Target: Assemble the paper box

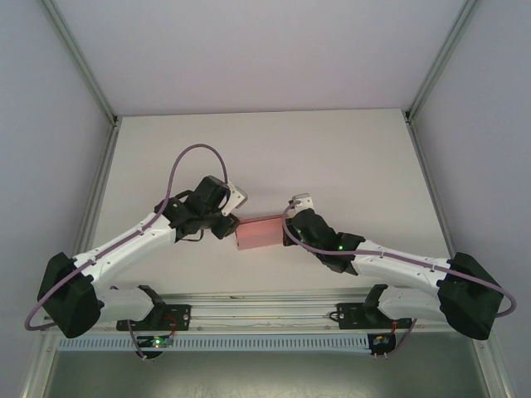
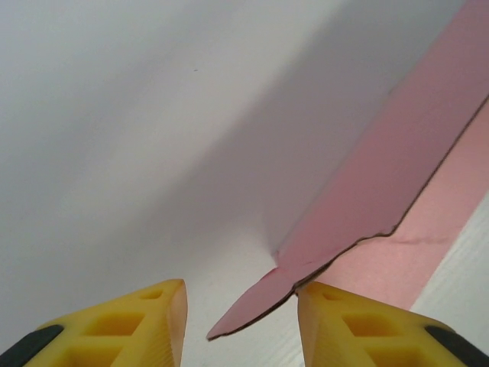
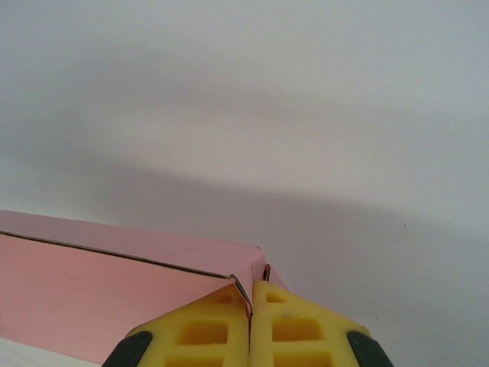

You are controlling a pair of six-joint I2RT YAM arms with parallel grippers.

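the box [image 1: 259,232] is looking mostly formed already: it is showing as a small pink body, directly between the two pincers, with one pincer at each of its short ends. the right pincer [image 3: 250,297] is pressing its fingers together on a thin card edge at a corner of the box, so i am judging that it is steadying that end. the left pincer [image 2: 241,297] is standing with its fingers apart, and a pointed flap [image 2: 246,312] is poking out of the box into the gap between them. the flap is passing just beside one finger [image 2: 336,325] and leaving a bare gap to the other, so it is not being clamped. what is remaining, as i am reading it, is to fold and tuck this flap into the body so that the left end is closing; whether the right end is closed i cannot tell. the cut edge of the card is running slightly wavy in front of the left pincer, and such thin card is probably bending easily. for moving, the table is offering wide room beyond both pincers and out to their sides, while behind them the metal rail [image 1: 265,303] at the near edge is limiting the space.
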